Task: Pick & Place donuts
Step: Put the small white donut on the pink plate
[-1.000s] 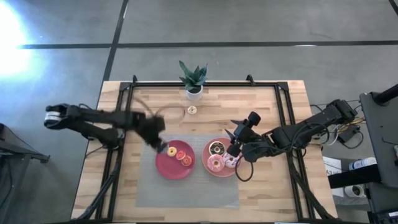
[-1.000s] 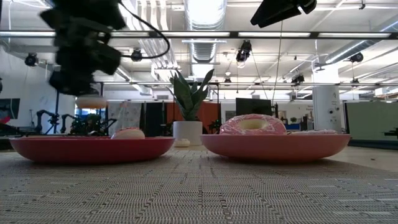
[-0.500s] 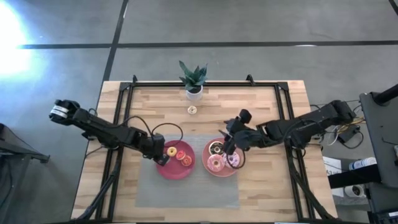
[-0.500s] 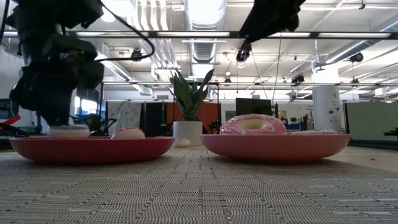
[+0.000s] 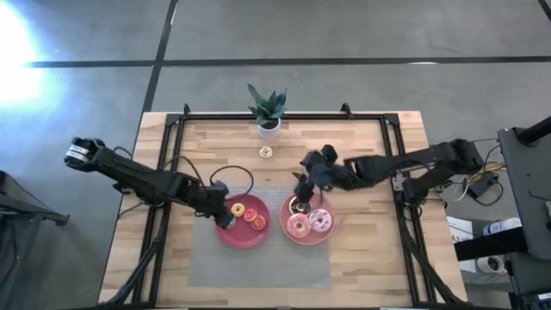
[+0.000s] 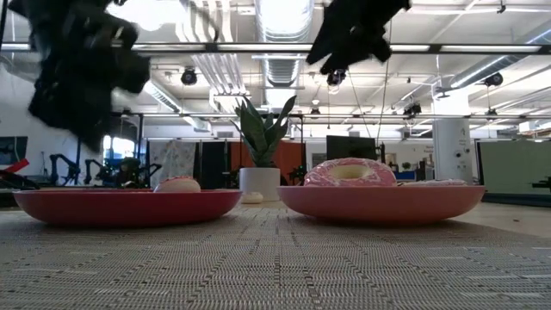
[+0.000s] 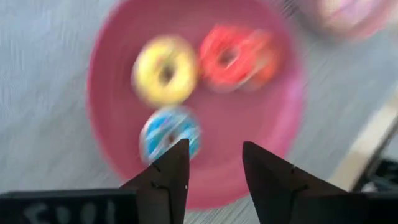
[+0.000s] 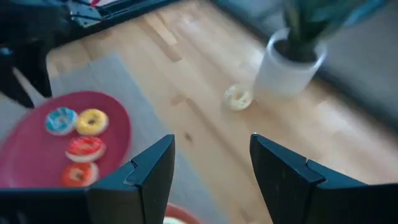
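Moved: right pincer [image 5: 299, 182] had swung from the right plate's [image 5: 287, 223] middle to its far rim; left pincer [image 7: 210, 163] had opened above the blue donut [image 7: 169, 133].
Left pincer: open, empty, above the left plate [image 5: 231, 231].
Right pincer: open, empty.
Left plate: blue, yellow [image 7: 164, 76], red [image 7: 226, 57], orange [image 8: 77, 175] donuts.
Right plate: pink [image 5: 298, 226], lilac [image 5: 319, 220], brown [image 5: 300, 206] donuts.
Surface [image 5: 362, 254]: cream donut [image 5: 266, 152] near plant pot [image 5: 269, 128].

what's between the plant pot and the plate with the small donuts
A tiny cream donut lies on bare wood between plant pot and left plate, clearest in the high view.
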